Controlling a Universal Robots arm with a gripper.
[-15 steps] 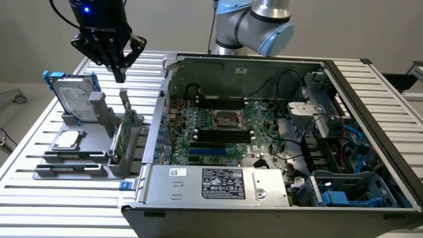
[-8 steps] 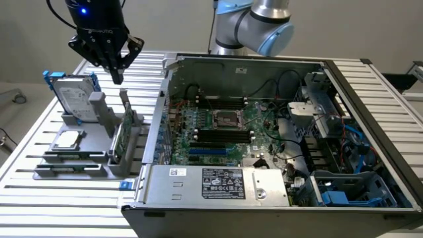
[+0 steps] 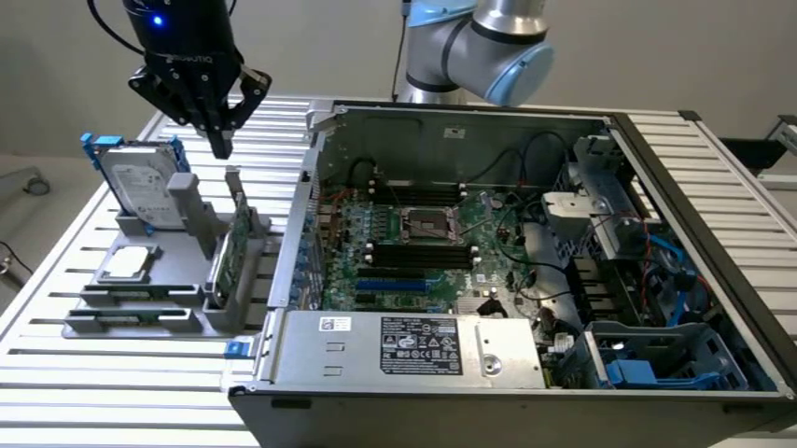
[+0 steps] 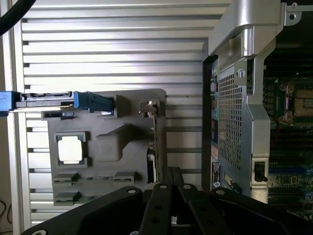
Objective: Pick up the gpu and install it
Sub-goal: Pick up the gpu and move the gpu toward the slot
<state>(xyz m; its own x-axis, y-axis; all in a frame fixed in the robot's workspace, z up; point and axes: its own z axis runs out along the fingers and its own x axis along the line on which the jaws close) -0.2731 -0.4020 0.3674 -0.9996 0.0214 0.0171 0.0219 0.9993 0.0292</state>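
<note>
Your black gripper [image 3: 222, 146] hangs empty, fingers pressed together, just above the small green-boarded gpu card [image 3: 228, 254]. The card stands on edge in the grey holder tray [image 3: 137, 278], left of the open metal computer case [image 3: 373, 347]. Pickup and install are both yet to do.

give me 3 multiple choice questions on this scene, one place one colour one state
1. Where is the gpu? A in the case B in the holder C in the gripper
2. Drive frame colour? A red B blue C yellow
3. The gripper is: A open B shut on the gpu C shut, empty
Answers: 1 B, it stands on edge in the grey holder, outside the case; 2 B, blue rails flank the drive; 3 C, fingers together above the gpu, holding nothing.
</note>
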